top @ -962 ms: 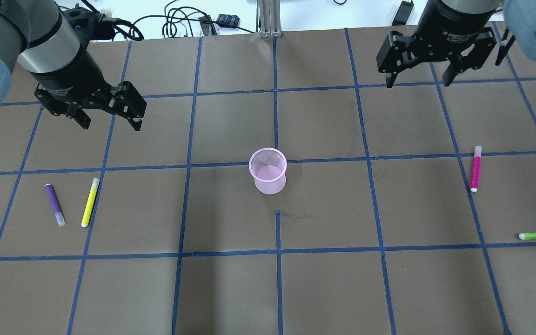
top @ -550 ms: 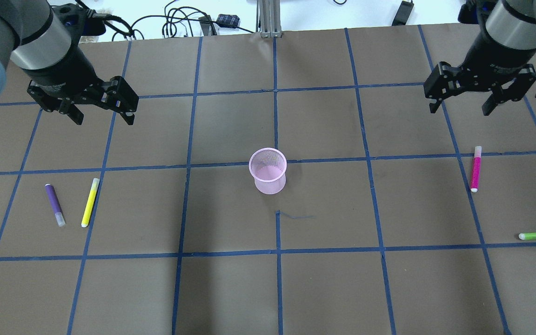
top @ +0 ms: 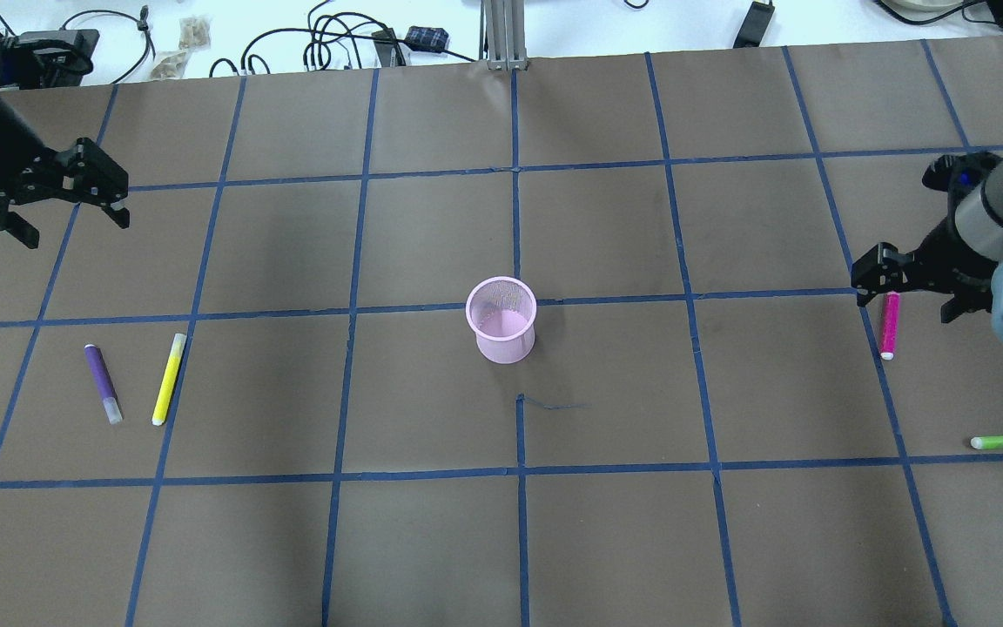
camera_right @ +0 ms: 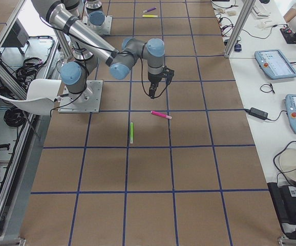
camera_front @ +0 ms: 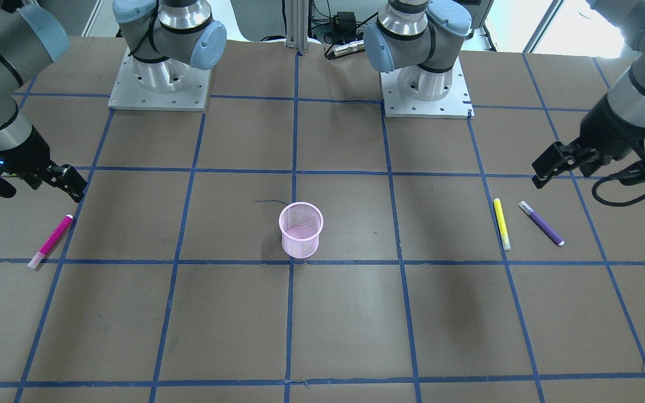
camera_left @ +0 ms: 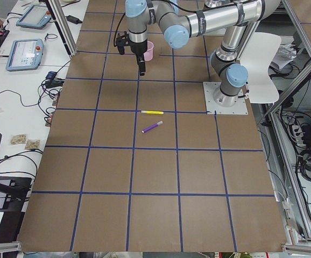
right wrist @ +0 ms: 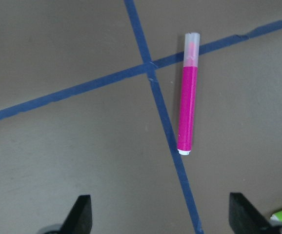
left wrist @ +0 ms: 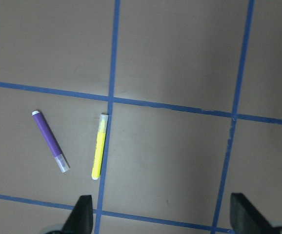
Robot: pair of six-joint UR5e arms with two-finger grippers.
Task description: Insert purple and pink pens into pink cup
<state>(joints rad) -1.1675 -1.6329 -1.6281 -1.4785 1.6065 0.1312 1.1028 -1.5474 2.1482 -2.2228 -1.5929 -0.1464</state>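
Both left fingers and right fingers spread wide, empty (right seemingly above pink pen).

4 fixed views share the table; 2 wrist views downward.

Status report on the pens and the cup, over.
Left gripper open, away from purple pen. Right gripper open, near pink pen. Both pens flat on table, pink cup empty. Yellow pen close beside purple.
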